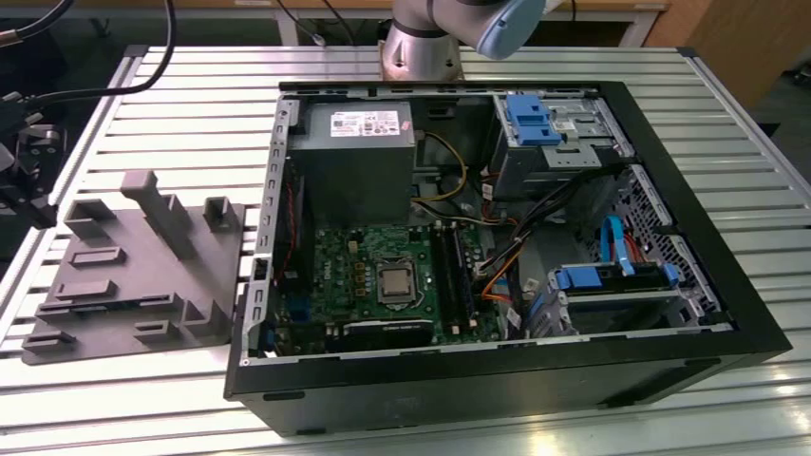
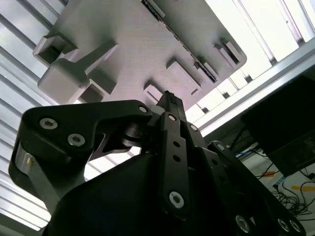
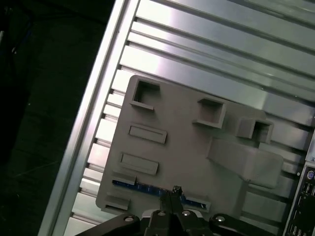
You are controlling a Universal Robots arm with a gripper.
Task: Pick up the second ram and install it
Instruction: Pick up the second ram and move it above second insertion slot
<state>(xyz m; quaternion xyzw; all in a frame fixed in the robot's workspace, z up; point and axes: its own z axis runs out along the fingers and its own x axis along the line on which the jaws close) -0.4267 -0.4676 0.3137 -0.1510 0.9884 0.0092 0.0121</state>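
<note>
**Q:** First wrist view, item 1: where is the memory stick?

**A:** 1 memory stick [image 3: 138,187], a thin dark strip with a blue edge. It stands on edge in the long slot along the near side of the grey tray [image 3: 177,132]. It has not been lifted.

**Q:** Item 2, the tray's place?

**A:** In the exterior view the grey tray [image 1: 140,277] lies flat on the slatted table [image 1: 190,76]. It is just beside the open computer case [image 1: 507,385], on the exterior view's left of it.

**Q:** Item 3, the hand?

**A:** 1 arm, 1 gripper [image 3: 173,191], so no choice of side. In both wrist views the gripper [image 2: 170,98] has its tips drawn together with nothing between them. I read it as clenched and empty.

**Q:** How does item 1 lie from item 3?

**A:** Straight below. The tips line up with roughly the stick's middle. The whole tray shows around them, so I judge the gripper well above the stick and not touching it. The stick's long axis runs left to right along the tray's near side.

**Q:** Item 4, the destination?

**A:** The motherboard [image 1: 380,275] inside the case, well apart from the stick and to its right. Its long black slots [image 1: 453,275] run near to far, roughly crosswise to the stick's axis.
</note>
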